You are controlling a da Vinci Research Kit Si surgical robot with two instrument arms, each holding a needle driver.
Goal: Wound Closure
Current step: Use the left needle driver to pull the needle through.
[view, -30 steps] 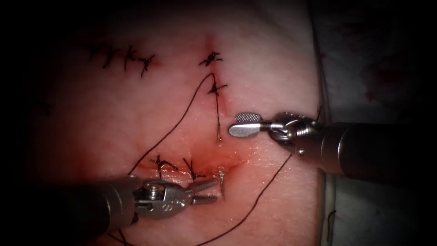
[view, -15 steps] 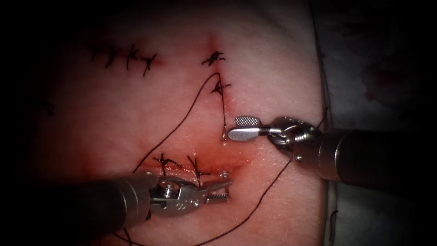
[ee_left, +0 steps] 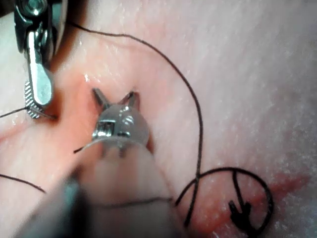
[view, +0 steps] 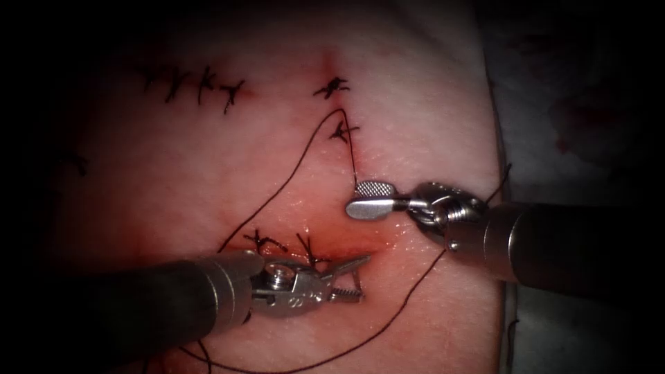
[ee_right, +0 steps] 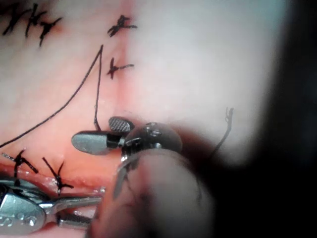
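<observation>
The tissue (view: 415,104) has a cut that runs down from two knotted stitches (view: 338,86) and bends left past two more stitches (view: 263,241); red fluid (view: 339,239) lies in the bend. My left tool (view: 364,277) is open at the bend's lower edge, and a short bright piece that looks like the needle (view: 357,275) stands out of the tissue between its jaws. My right tool (view: 353,199) is open and holds nothing, on the cut's right side. Dark thread (view: 277,187) drops from the second stitch to its upper jaw. The left wrist view gives the left tool (ee_left: 113,93) spread in a V.
An older row of dark stitches (view: 201,86) sits at the far left of the tissue. A long slack loop of thread (view: 388,318) curves below both tools. White cloth (view: 568,104) lies beyond the tissue's right edge.
My left tool has moved right and now has its open jaws around the bright piece. The thread's lower end has shifted right, behind the right tool's jaw. The tissue shifted slightly right.
</observation>
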